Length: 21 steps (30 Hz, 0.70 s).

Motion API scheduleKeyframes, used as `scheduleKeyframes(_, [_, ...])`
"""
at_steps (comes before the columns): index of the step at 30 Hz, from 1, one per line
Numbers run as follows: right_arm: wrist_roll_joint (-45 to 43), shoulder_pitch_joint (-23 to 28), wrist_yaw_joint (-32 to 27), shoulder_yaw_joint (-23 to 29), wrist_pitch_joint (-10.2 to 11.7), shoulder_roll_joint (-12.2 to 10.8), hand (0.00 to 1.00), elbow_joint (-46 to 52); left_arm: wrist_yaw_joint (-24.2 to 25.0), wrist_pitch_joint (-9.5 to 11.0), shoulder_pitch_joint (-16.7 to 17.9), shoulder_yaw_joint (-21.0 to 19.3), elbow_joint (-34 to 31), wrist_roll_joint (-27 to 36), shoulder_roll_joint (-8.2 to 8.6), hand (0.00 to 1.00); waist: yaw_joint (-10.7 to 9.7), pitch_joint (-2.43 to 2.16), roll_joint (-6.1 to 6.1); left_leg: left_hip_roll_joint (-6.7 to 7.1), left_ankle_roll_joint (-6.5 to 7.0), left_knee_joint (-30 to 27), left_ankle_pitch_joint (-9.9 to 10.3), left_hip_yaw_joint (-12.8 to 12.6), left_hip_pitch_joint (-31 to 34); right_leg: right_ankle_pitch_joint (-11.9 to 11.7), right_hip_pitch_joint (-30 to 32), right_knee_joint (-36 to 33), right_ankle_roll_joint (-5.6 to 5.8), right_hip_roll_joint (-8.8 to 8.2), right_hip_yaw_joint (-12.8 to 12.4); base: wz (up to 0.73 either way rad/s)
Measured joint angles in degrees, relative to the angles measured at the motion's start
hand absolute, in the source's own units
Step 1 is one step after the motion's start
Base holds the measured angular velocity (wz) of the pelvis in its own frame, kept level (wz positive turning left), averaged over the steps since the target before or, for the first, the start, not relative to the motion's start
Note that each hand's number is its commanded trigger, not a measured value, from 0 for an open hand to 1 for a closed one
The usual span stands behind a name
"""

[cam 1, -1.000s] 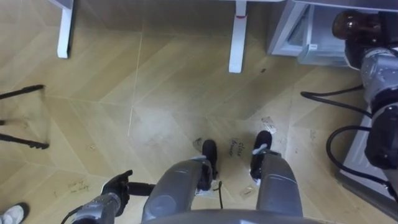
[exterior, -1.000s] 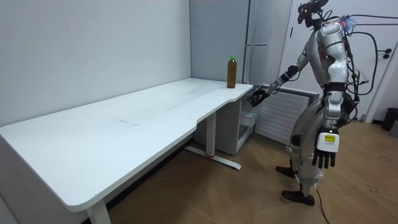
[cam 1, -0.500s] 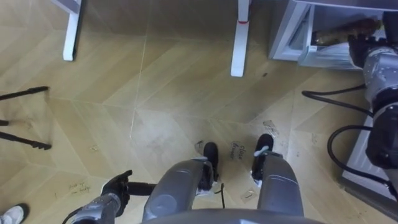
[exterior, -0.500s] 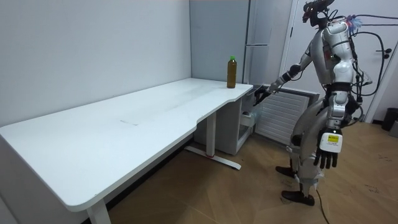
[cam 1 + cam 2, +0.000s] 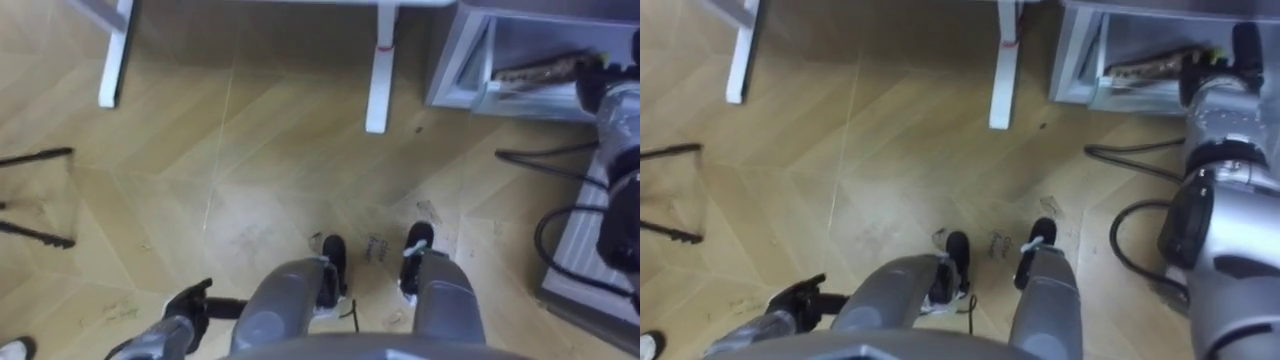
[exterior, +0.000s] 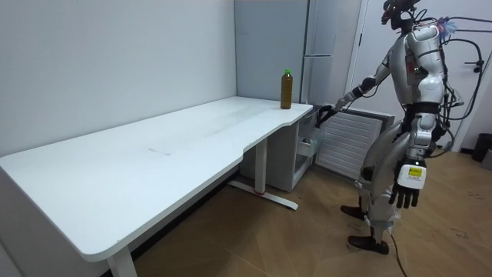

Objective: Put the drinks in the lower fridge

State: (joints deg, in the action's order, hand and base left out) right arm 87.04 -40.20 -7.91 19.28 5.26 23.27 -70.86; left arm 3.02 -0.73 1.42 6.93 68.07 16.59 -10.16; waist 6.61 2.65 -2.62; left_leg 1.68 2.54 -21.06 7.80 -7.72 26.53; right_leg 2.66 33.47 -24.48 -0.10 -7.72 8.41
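A brown bottle [image 5: 545, 68] lies on its side inside the open lower fridge [image 5: 470, 62] at the upper right of the eye views. My right hand [image 5: 1212, 75] is at the bottle's near end, open, with the arm stretched out to the fridge. In the room view I stand upright on the wooden floor beside the fridge [image 6: 307, 146], right hand [image 6: 326, 114] reaching toward it. A second brown bottle with a green cap [image 6: 286, 88] stands upright on the far corner of the white desk [image 6: 154, 154]. My left hand [image 5: 190, 302] hangs open at my side.
White desk legs [image 5: 378, 70] [image 5: 112, 60] stand on the floor ahead of me. A black cable [image 5: 560, 225] loops on the floor at my right. Dark tripod legs [image 5: 35, 158] lie at the left. The white panel beside the fridge is its open lower door.
The bottle, held upright in front of the fridge a second ago, now lies inside the compartment. My right arm has risen and drawn back a little from the fridge. The eye view has shifted a little.
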Motion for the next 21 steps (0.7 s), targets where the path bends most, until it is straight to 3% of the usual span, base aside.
scheduleKeyframes(7, [-2.8,3.8,4.6,-1.3,-2.4,0.2,0.00,-0.8,1.3,-0.2,0.5,0.0,-0.1,0.3,-1.55,0.00,-2.0,-0.35,0.91,0.02,0.03,1.4,0.0,1.0,-3.0,-0.2,-4.0,2.1,0.34,0.32,0.6,0.06])
scheduleKeyframes(10, [-4.6,7.4,6.9,-1.7,-3.6,0.2,0.00,-1.4,1.3,-0.2,1.4,-0.4,-0.2,-0.2,-2.51,0.00,-3.4,-0.90,1.96,-0.13,-0.09,2.8,0.0,2.0,-5.6,-0.2,-7.4,4.3,0.70,0.79,1.5,0.10])
scheduleKeyframes(11, [-5.2,9.5,7.9,-1.7,-3.7,0.1,0.00,-1.3,1.3,-0.2,1.6,-1.2,-0.2,-0.6,-2.63,0.00,-3.7,-1.28,2.53,-0.18,-0.16,3.6,0.0,2.4,-6.8,-0.2,-8.8,5.3,0.81,0.98,1.9,0.13])
scheduleKeyframes(13, [-6.0,13.1,9.5,-1.7,-3.7,0.0,0.00,-0.8,1.7,-0.2,2.2,-2.3,-0.2,-1.0,-2.57,0.00,-4.3,-1.54,2.81,-0.47,-0.28,4.1,0.1,3.1,-8.5,-0.5,-11.7,7.6,1.01,1.47,2.9,0.11])
scheduleKeyframes(15, [-6.1,17.7,10.9,-2.0,-4.0,-0.9,0.00,-0.4,1.5,-0.2,3.5,-3.0,-0.4,-1.0,-2.62,0.00,-4.4,-2.15,3.30,-1.07,-0.49,4.6,0.9,3.1,-10.8,-1.0,-14.9,10.2,1.15,2.39,3.0,-0.07])
scheduleKeyframes(19, [-6.5,24.6,13.1,-2.5,-4.1,-2.5,0.00,0.4,1.2,-0.1,5.4,-4.7,-1.7,-1.1,-2.55,0.00,-4.9,-2.39,3.47,-1.21,-0.54,6.9,1.0,3.2,-14.6,-1.1,-18.5,12.2,1.15,2.89,2.9,-0.01])
scheduleKeyframes(21, [-6.6,31.0,14.7,-2.9,-4.0,-5.6,0.00,1.8,0.9,0.1,7.7,-6.9,-3.5,-1.0,-2.31,0.00,-5.1,-2.45,3.53,-1.40,-0.83,8.6,1.3,3.2,-17.7,-0.8,-21.2,13.2,1.03,3.35,3.0,-0.04])
